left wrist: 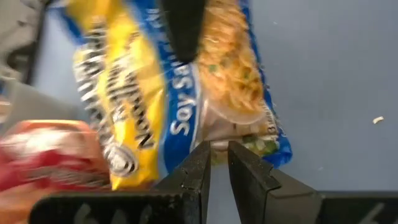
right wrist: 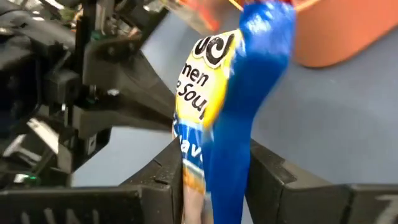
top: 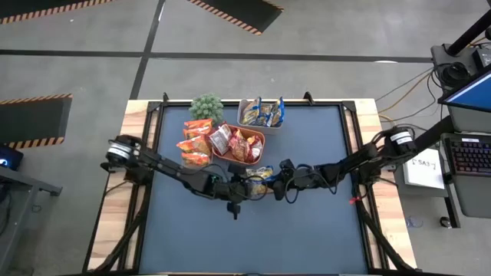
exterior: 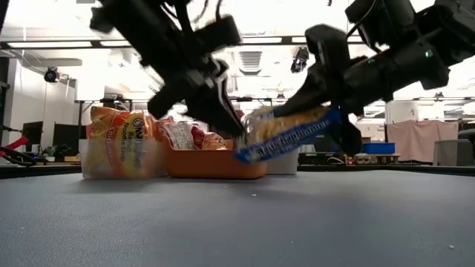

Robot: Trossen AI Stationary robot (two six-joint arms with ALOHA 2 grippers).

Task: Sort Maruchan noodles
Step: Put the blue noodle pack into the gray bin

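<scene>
A blue-and-yellow Maruchan noodle packet (top: 259,176) (exterior: 289,133) hangs over the middle of the dark table between both grippers. My left gripper (top: 244,185) (left wrist: 216,165) reaches in from the table's left and is shut beside the packet's left end. My right gripper (top: 275,179) (right wrist: 214,180) comes from the right and is shut on its other end. More red packets lie in the orange tray (exterior: 211,167) just behind. Orange packets fill a clear tub (top: 196,144) to the left of the tray. My left gripper is by the packet's left end with nothing between its two nearly closed fingers, slanting down from the table's left. The packet is clear of the table, and this end is the lower one. My right gripper holds the packet's right end (right wrist: 208,158) between its two fingers, one on each flat face. It reaches in from the table's right, pointing slightly downward. The packet is tilted, this end higher, with nothing under it.
A second clear tub (top: 261,113) with blue-and-yellow packets stands at the far edge, next to a small green plant (top: 207,107). The near half of the mat (top: 253,238) shows bare surface. Wooden table borders run along both sides.
</scene>
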